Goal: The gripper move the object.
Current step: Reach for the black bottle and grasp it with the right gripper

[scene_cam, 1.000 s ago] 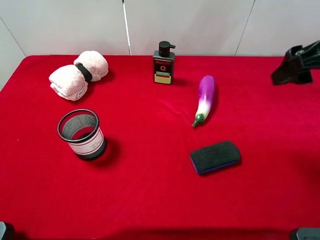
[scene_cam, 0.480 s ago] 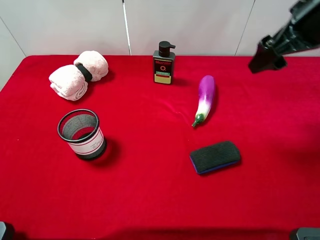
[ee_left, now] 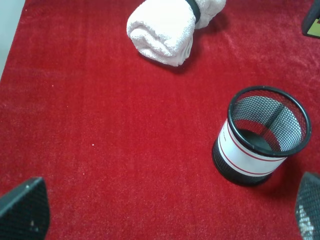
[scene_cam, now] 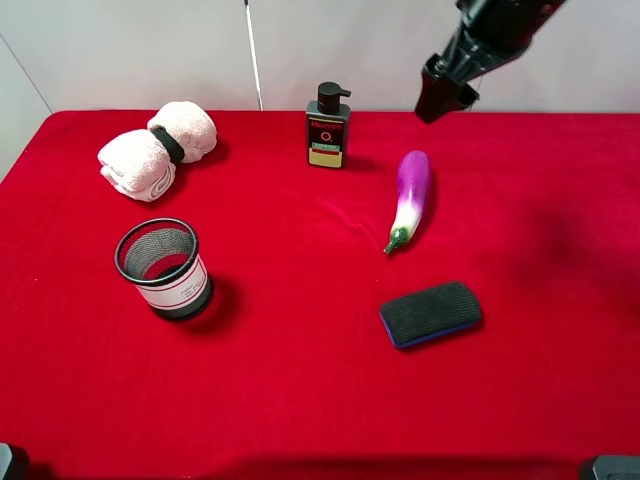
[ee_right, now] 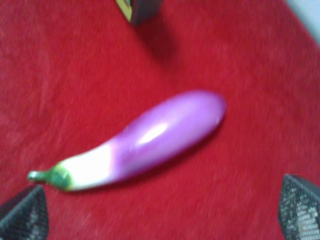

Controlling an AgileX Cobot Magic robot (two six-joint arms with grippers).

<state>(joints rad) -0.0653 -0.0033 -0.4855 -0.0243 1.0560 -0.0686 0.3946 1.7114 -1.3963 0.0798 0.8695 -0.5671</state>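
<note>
The object, a small dark pump bottle (scene_cam: 328,127) with a black pump top and a red, green and cream label, stands upright at the back middle of the red table. My right gripper (scene_cam: 444,98) hangs in the air to the right of the bottle, above the far end of the eggplant. In the right wrist view this gripper (ee_right: 160,220) is open and empty, with only a corner of the bottle (ee_right: 141,8) at the frame edge. My left gripper (ee_left: 165,215) is open and empty over the table's left side, and a corner of the bottle (ee_left: 313,23) shows there.
A purple eggplant (scene_cam: 410,198) lies right of the bottle, also in the right wrist view (ee_right: 145,137). A black eraser block (scene_cam: 431,313) lies nearer the front. A black mesh cup (scene_cam: 163,268) stands at the left, and a rolled pink towel (scene_cam: 158,148) lies behind it.
My right arm has swung in from the right edge, leftward and toward the back, to a spot above the eggplant's far end near the bottle. Nothing on the table has moved.
</note>
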